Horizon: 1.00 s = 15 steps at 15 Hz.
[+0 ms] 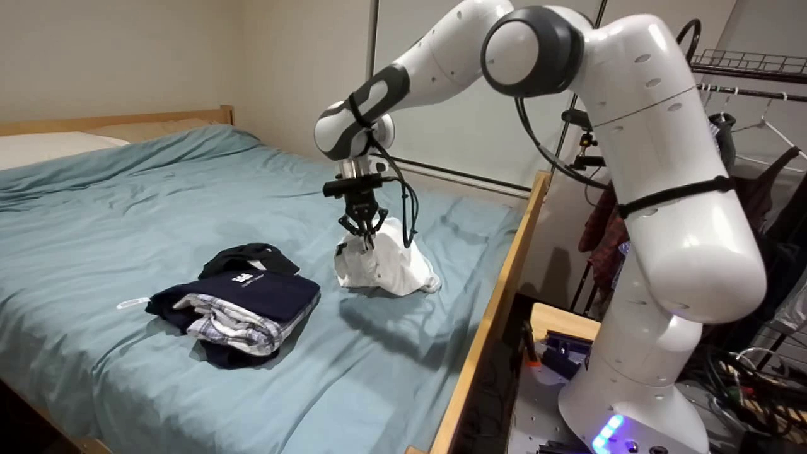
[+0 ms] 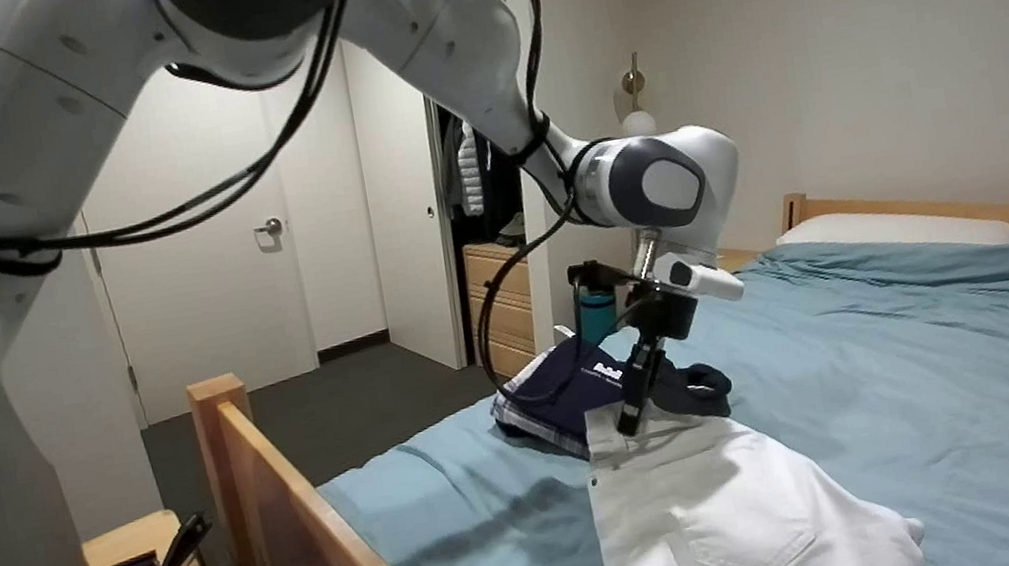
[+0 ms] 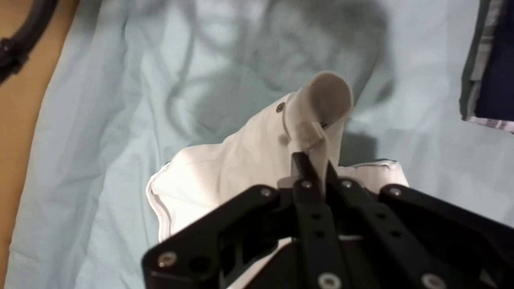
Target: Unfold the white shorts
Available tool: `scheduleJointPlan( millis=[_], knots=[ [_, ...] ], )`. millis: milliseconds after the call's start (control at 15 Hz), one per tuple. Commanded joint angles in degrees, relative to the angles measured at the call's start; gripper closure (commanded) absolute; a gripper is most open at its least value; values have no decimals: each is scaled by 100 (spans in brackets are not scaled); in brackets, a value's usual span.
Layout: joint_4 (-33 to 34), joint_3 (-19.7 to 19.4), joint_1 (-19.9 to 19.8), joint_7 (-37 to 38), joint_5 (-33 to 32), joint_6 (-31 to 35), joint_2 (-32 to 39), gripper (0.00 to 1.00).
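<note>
Wrist view: the gripper (image 3: pixel 315 160), at lower centre, is clamped on an edge of the white shorts (image 3: pixel 241 168), whose cloth spreads across the middle of the frame. In an exterior view, a dark clothes pile (image 1: pixel 252 287) lies at lower left on the blue bedding (image 1: pixel 157 214); the shorts hang near centre.

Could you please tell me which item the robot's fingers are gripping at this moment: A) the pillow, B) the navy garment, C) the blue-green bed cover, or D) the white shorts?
D: in the wrist view the fingers are closed on a fold of the white shorts, which hang below them in both exterior views.
</note>
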Motion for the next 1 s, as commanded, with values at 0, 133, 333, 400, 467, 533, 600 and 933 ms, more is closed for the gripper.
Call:
scheduleJointPlan(
  millis=[0, 133, 333, 400, 467, 533, 600, 933],
  knots=[
    [1423, 95, 88, -123, -312, -1056, 1223, 99],
    [2050, 83, 167, -128, -477, -1582, 1817, 99],
    [2970, 66, 204, -183, -619, -2074, 2539, 70],
    [3282, 62, 200, -231, -665, -2153, 2755, 69],
    [3583, 42, 207, -258, -729, -2125, 2961, 63],
    [3876, 17, 206, -265, -789, -2101, 3150, 57],
    [4147, 43, 165, -287, -760, -1974, 3324, 52],
    [5019, -101, 181, -107, -882, -1962, 3842, 18]
  ],
)
